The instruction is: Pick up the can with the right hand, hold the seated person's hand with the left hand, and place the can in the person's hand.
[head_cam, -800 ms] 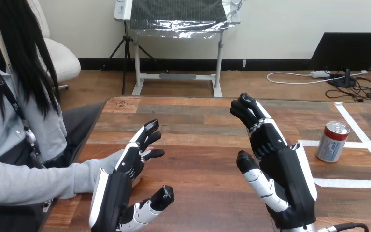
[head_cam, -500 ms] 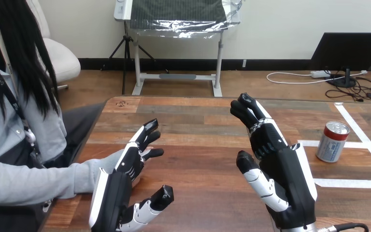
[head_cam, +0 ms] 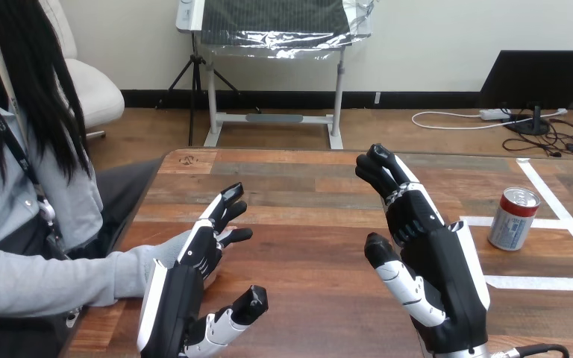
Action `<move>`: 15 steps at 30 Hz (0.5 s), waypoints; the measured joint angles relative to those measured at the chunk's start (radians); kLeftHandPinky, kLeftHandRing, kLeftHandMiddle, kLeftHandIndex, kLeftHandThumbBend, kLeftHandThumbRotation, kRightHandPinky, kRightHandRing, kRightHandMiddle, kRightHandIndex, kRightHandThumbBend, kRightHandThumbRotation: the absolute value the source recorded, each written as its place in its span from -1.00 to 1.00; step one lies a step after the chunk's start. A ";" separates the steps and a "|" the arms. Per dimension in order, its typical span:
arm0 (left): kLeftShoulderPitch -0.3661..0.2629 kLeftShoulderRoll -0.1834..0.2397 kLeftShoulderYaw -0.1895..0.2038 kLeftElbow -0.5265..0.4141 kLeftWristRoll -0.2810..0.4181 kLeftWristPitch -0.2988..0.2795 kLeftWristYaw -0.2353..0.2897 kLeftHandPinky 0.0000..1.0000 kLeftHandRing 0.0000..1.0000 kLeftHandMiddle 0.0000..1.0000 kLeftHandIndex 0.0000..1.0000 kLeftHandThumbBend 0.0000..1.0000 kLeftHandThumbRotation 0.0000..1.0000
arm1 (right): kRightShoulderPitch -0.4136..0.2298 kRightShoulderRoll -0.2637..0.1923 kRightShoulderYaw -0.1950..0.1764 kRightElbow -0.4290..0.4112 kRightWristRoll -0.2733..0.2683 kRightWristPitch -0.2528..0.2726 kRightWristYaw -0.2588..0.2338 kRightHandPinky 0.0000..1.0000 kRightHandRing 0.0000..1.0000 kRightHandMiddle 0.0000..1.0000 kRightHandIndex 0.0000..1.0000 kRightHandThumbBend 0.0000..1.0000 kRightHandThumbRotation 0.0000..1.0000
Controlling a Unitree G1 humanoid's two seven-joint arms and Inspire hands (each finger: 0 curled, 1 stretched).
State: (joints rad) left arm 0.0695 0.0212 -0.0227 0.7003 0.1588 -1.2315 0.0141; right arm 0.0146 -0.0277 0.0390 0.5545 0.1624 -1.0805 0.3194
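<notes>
The red can [head_cam: 513, 218] with a silver top stands upright on the wooden table [head_cam: 306, 194] at the right side, inside a bay marked by 3 strips of white tape [head_cam: 541, 282]. Nothing touches it, and its contents cannot be made out. The right hand [head_cam: 425, 253] is raised over the table just left of the can and apart from it. Its palm faces the view's left, its fingers are loosely extended upward and its thumb is spread, so it is released and grasps nothing. The left hand [head_cam: 186, 291] is raised over the table's near left, fingers straight and pointing away, thumb out to the side, and it is likewise released. The person's grey sleeve [head_cam: 130, 272] reaches in from the left edge and its cuff passes behind this hand. Whether the 2 touch cannot be told.
</notes>
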 measured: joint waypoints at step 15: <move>0.000 0.005 0.000 0.000 -0.010 0.000 -0.004 0.52 0.75 0.82 0.77 1.00 0.55 | 0.000 0.000 -0.001 0.000 -0.001 0.000 -0.001 0.96 0.81 0.79 0.83 0.29 0.20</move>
State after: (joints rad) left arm 0.0693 0.0257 -0.0224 0.7004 0.1487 -1.2316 0.0106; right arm 0.0145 -0.0277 0.0380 0.5545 0.1611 -1.0805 0.3182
